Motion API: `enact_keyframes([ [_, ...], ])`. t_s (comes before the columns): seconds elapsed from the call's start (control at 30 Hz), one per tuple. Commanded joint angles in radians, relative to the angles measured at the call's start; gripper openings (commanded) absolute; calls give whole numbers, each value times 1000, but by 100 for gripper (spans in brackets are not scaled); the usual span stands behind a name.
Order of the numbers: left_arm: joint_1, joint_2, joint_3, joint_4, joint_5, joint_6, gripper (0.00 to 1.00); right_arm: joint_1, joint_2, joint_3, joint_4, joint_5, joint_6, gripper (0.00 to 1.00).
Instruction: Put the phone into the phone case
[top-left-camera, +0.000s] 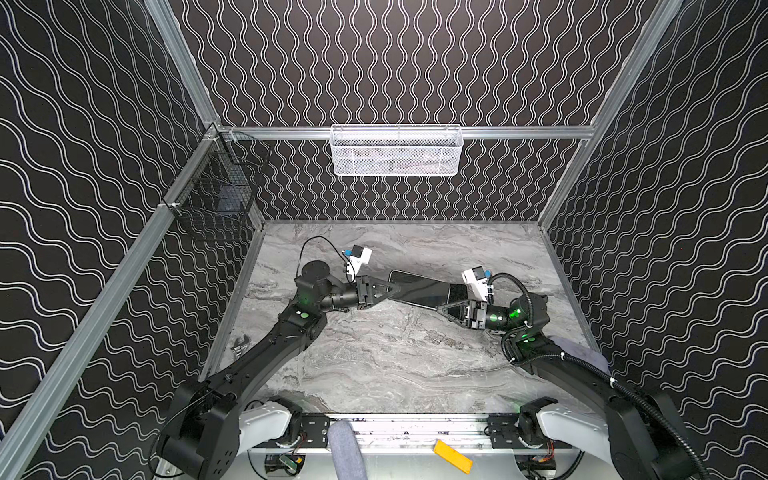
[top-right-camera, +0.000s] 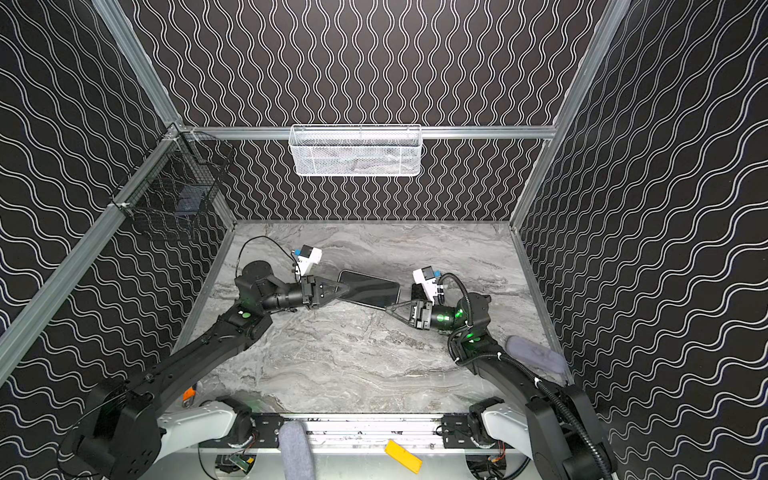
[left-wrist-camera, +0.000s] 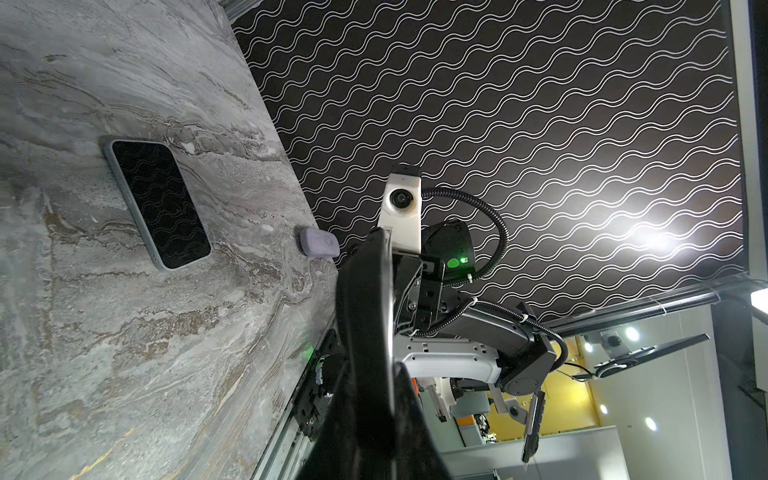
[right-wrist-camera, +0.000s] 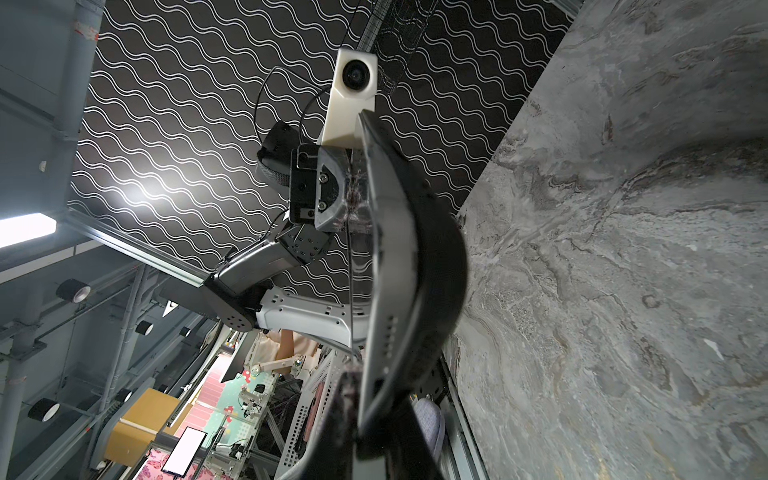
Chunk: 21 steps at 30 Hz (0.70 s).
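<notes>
Your left jaws and right jaws each pinch an end of the phone case (right-wrist-camera: 415, 270), held flat over the bench (left-wrist-camera: 124, 353), with the phone (left-wrist-camera: 160, 203) lying flat just beneath, long axis roughly across the case.

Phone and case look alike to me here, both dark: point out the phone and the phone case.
phone (left-wrist-camera: 160, 203), left wrist view, middle of its dark screen.
phone case (right-wrist-camera: 415, 257), right wrist view, its bent middle.

Evenly lit, sharp top views; glare (both wrist views) on wall (left-wrist-camera: 648, 241).
</notes>
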<state>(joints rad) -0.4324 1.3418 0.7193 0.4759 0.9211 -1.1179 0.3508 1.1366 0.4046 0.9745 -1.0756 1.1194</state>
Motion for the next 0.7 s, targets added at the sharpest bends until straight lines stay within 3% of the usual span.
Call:
enact_keyframes([
  [0.0, -1, 5, 0, 6, -10, 15, 0, 2, 1, 13, 74, 2, -17, 0],
  [0.1, -1, 5, 2, 3, -4, 20, 0, -1, -15, 19, 19, 18, -51, 4],
  [0.2, -1, 1, 9, -10, 1, 31, 0, -8, -50, 36, -85, 48, -117, 25],
  [0.33, -1, -2, 10, -35, 6, 46, 0, -22, -83, 73, -157, 63, -166, 45],
  [0.67, -1, -7, -16, -18, 14, 33, 0, -51, 9, 126, 3, 25, -78, 47],
])
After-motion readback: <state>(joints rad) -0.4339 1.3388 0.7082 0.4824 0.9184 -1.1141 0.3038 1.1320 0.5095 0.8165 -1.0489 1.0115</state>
